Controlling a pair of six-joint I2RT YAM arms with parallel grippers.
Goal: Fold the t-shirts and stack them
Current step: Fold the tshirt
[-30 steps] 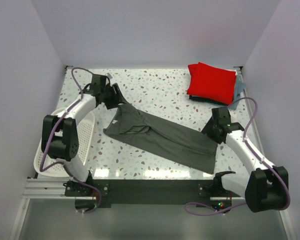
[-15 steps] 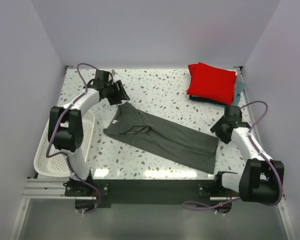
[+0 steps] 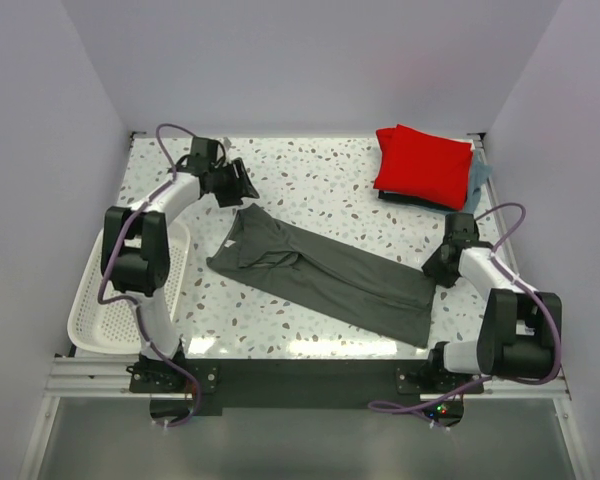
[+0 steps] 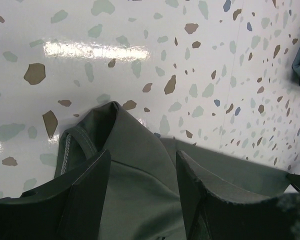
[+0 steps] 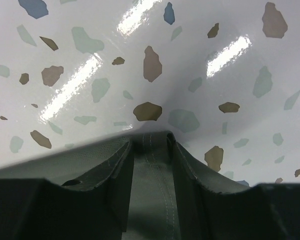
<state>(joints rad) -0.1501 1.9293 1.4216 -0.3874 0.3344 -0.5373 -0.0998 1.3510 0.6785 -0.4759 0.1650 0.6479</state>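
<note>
The dark grey t-shirt (image 3: 325, 272) lies as a long diagonal strip on the speckled table. My left gripper (image 3: 242, 187) hovers open just beyond its upper-left end. In the left wrist view that end of the shirt (image 4: 135, 155) shows under the spread left gripper (image 4: 142, 167). My right gripper (image 3: 436, 271) is at the shirt's right edge. In the right wrist view its narrowed jaws straddle the stitched hem (image 5: 151, 190), which is bunched up in the gap of the right gripper (image 5: 150, 146). A folded red t-shirt (image 3: 425, 165) tops a stack at the back right, with a light blue-grey one (image 3: 477, 180) showing beneath.
A white slatted basket (image 3: 88, 305) stands at the table's left edge beside the left arm. Walls close in the table at the left, right and back. The black mounting rail (image 3: 300, 385) runs along the near edge.
My left gripper has drawn back from the shirt's upper-left corner. My right arm folded in toward the right edge, and its jaws have narrowed around the hem.
</note>
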